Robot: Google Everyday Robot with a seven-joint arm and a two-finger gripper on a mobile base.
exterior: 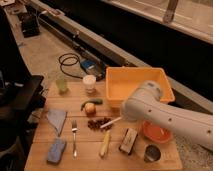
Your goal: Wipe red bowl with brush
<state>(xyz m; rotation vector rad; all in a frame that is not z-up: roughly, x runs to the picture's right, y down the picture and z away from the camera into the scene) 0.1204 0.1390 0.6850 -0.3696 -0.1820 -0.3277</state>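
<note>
End effector closed, hidden behind arm (165, 117); perhaps gripping brush (111, 122) | wooden table (87, 150) cluttered; concrete floor (45, 50); coiled cable (70, 62)

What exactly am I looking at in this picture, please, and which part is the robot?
The big white tube entering from the right is the robot's single arm. There is only one camera, looking down at a slant on a wooden table; where it is mounted is not known. The gripper at the arm's tip is hidden behind the arm's bulky joint, over the middle of the table, and its jaws are shut. A thin white brush pokes out from under there; whether it is held cannot be seen. Also on the table are a red bowl, yellow tub, fork, blue sponge, grey cloth, green cup, white cup, apple and metal cup.
</note>
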